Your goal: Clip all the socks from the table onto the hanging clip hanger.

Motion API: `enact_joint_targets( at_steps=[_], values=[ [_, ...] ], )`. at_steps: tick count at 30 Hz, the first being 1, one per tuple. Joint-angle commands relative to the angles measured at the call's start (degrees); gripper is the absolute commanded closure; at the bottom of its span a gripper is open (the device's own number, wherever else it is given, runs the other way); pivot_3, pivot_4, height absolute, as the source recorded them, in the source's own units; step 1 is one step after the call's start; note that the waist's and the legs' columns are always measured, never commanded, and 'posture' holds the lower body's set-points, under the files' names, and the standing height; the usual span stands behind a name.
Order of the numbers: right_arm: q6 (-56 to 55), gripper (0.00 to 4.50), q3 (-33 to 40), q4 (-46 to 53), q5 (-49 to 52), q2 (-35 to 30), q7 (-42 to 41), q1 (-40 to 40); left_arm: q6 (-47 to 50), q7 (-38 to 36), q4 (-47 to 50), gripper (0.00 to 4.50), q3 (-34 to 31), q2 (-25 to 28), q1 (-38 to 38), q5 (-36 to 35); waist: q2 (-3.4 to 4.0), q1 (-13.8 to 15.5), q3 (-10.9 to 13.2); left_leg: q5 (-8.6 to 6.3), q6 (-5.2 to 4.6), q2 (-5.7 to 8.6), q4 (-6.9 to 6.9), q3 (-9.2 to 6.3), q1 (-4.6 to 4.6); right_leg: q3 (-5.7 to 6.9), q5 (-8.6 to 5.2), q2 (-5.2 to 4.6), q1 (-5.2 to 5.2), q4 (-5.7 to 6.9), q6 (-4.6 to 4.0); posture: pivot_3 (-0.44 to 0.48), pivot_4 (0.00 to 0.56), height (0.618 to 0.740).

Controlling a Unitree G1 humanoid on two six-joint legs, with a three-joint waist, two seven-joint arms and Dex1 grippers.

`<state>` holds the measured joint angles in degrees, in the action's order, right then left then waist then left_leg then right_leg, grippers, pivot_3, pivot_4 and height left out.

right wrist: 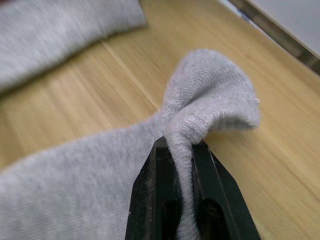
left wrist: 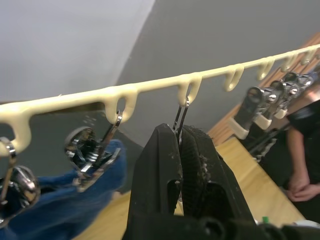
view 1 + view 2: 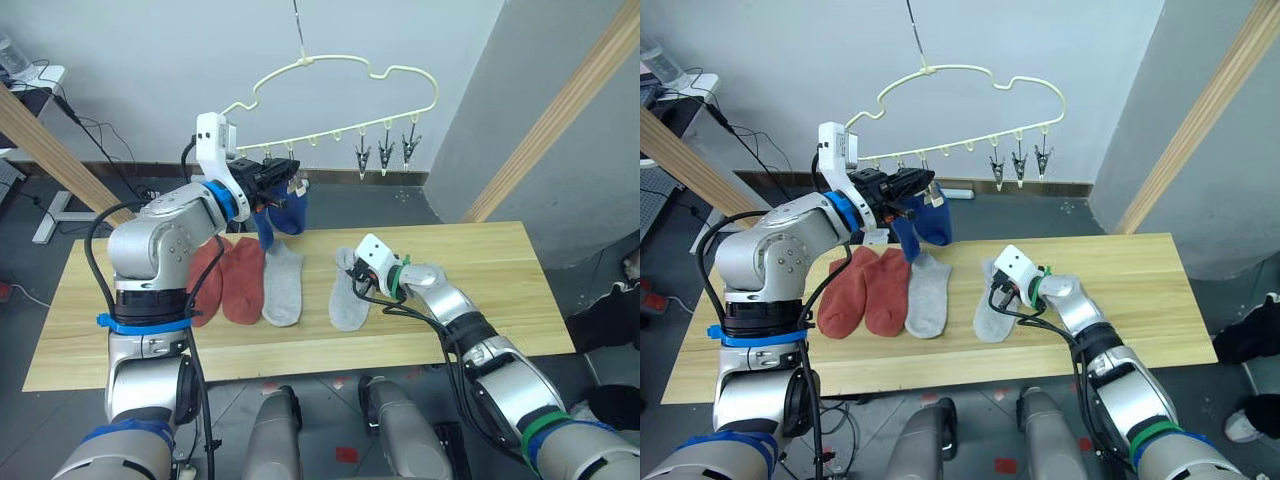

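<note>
The pale yellow clip hanger [image 2: 150,86] hangs above the far side of the table [image 3: 480,270]. My left gripper [image 2: 179,131] is raised to its lower bar and shut on a metal clip [image 2: 181,112]. Beside it a blue sock [image 3: 285,215] hangs from a neighbouring clip [image 2: 95,152]. On the table lie two rust-red socks [image 3: 243,280] [image 3: 205,285] and a light grey sock [image 3: 283,285]. My right gripper [image 1: 181,142] rests low on the table, shut on a pinched fold of another grey sock [image 1: 210,95].
Three free clips [image 3: 385,155] hang at the hanger's right end. Slanted wooden poles [image 3: 560,110] [image 3: 50,150] stand on both sides. A person's hands [image 2: 300,182] show beyond the table's right end. Bare planks lie right of the socks.
</note>
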<state>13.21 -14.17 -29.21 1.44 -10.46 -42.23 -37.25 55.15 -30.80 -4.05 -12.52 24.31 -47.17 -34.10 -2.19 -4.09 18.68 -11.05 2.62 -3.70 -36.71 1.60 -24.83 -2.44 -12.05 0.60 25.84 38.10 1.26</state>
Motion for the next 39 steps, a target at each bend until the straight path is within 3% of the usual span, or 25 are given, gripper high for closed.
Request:
enact_joint_targets(
  at_steps=[1, 4, 9, 18, 39],
  values=[
    [13.69, 4.49, 3.87, 23.96, 10.99, -1.6, -4.78, 2.79, 12.01, 0.73, -5.48, 4.5, -4.14, 0.07, -1.13, -5.79, 0.01, -0.17, 0.0, 0.0, 0.0, -0.01, -0.01, 0.01, 0.01, -0.04, 0.0, 0.03, 0.01, 0.0, 0.0, -0.056, 0.321, 0.74],
    [22.28, 4.49, 4.38, 35.88, 15.45, -3.08, -4.5, 3.6, 18.0, 1.56, -8.1, 4.5, -6.77, -0.04, -3.21, -9.0, 0.0, -0.2, 0.0, 0.0, 0.0, 0.01, -0.05, -0.02, 0.02, 0.01, 0.0, 0.01, -0.01, 0.04, 0.0, -0.068, 0.316, 0.74],
    [27.06, 4.49, 3.37, 41.76, 17.91, -3.86, -3.26, 3.95, 19.53, 3.47, -9.24, 4.5, -7.94, -1.07, -3.99, -9.8, 0.0, -0.18, -0.01, 0.0, 0.01, 0.01, -0.05, -0.07, 0.05, 0.05, 0.0, 0.01, -0.06, 0.01, 0.0, -0.083, 0.311, 0.74],
    [26.87, 4.49, 3.39, 39.77, 17.71, -2.67, -0.18, 2.3, 24.96, 7.65, -11.46, 4.5, -13.38, -3.77, -7.03, -14.33, 0.0, -0.21, -0.01, 0.0, 0.0, 0.03, -0.03, -0.03, 0.02, 0.03, 0.0, -0.02, -0.03, -0.06, 0.0, -0.088, 0.305, 0.74],
    [23.68, 4.49, 4.22, 35.25, 18.17, -2.6, 0.67, -2.29, 27.94, 8.72, -8.59, 4.5, -14.0, -3.45, -4.99, -17.03, 0.0, -0.54, -0.01, -0.01, 0.01, 0.04, 0.03, -0.01, 0.0, 0.02, 0.0, -0.03, -0.02, -0.12, 0.0, -0.082, 0.3, 0.74]
  ],
)
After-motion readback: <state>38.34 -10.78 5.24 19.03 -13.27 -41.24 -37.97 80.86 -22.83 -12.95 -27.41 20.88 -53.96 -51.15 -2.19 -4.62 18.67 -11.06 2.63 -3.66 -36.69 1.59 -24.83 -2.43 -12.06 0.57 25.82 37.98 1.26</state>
